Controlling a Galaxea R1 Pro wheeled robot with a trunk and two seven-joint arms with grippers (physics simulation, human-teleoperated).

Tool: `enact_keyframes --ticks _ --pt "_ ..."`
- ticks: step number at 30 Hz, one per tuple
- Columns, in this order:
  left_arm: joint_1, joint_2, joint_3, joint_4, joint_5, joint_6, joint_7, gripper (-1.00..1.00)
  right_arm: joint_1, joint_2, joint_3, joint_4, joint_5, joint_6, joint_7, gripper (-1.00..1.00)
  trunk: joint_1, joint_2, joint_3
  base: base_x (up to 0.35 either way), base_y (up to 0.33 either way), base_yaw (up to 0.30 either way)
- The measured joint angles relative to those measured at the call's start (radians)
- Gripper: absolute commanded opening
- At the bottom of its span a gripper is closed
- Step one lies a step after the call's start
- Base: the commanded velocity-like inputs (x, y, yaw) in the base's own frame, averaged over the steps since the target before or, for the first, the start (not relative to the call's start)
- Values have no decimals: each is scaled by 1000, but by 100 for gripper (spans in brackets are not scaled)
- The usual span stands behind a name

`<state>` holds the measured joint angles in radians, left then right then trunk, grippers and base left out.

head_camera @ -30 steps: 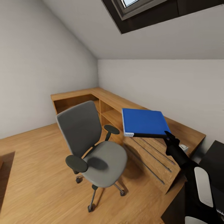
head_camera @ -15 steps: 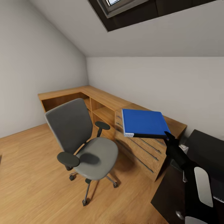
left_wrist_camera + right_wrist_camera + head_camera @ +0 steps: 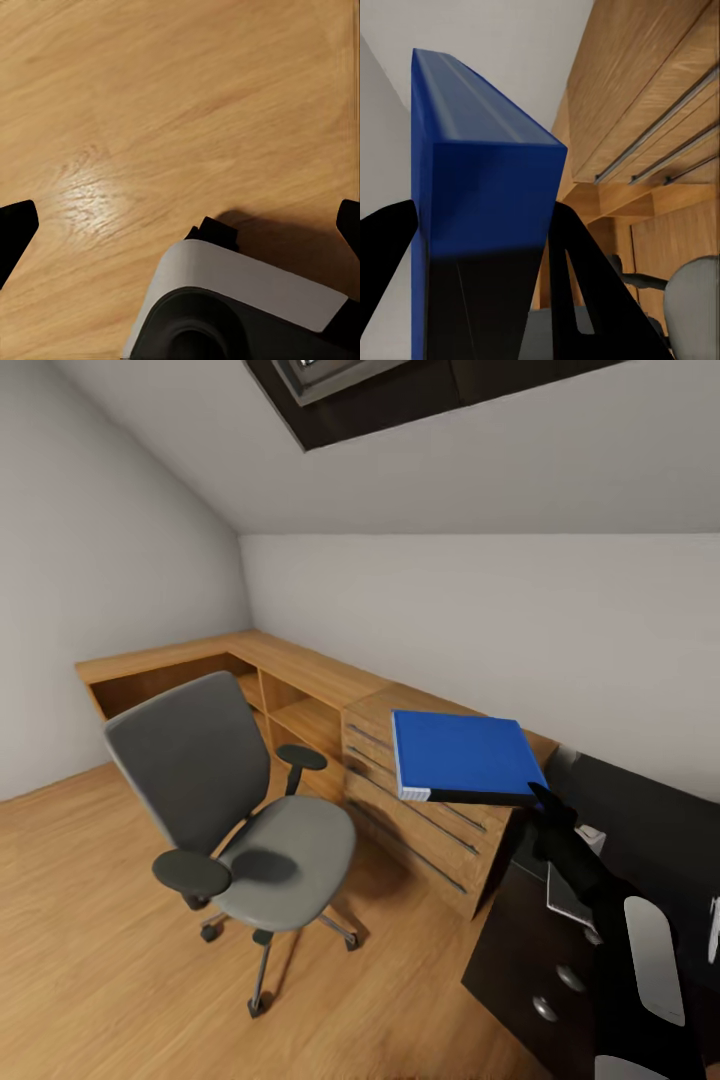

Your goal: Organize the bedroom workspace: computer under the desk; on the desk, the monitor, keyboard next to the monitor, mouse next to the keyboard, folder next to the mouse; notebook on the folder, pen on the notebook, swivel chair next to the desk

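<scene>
Bare light wooden floor at 7–9 o'clock: open passage. Grey padded swivel chair with black oval armrests blocks centre-left. Light wooden chest with long bar handles stands beside it at centre, a narrow gap between them. Black desk with silver-knobbed drawer unit closes off 4–5 o'clock. Sloped ceiling overhead at 12.

Your folder, thick and bright blue with white page edges at its near left corner, is held flat in the air in front of the light wooden chest. In the right wrist view it stands between the fingers. The swivel chair, grey with black oval armrests, stands empty on the floor. The desk, black with round silver knobs, lies at lower right.
</scene>
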<state>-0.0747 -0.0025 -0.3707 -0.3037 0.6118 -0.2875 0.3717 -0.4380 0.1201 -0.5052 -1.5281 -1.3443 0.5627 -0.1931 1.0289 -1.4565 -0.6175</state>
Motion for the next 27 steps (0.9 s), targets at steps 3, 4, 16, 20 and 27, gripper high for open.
enact_keyframes --ticks 3,4,16,20,27 --pt "0 -3 -1 0 -1 0 0 100 0 0 0 0 0 0 0 -100 0 0 -4 -4 1 -199" --pt "-1 -4 -1 0 -1 0 0 100 0 0 0 0 0 0 0 -100 0 0 -5 -2 1 -199" --pt "0 -4 -3 2 -1 1 0 100 0 0 0 0 -2 2 0 -100 0 0 -19 0 0 -162" --pt "0 -4 -3 2 -1 1 0 100 0 0 0 0 -5 5 2 -100 0 0 -21 0 0 -25" --pt "0 -5 -3 3 -1 2 0 100 0 2 0 1 -10 1 9 -100 0 0 -21 0 0 -3"
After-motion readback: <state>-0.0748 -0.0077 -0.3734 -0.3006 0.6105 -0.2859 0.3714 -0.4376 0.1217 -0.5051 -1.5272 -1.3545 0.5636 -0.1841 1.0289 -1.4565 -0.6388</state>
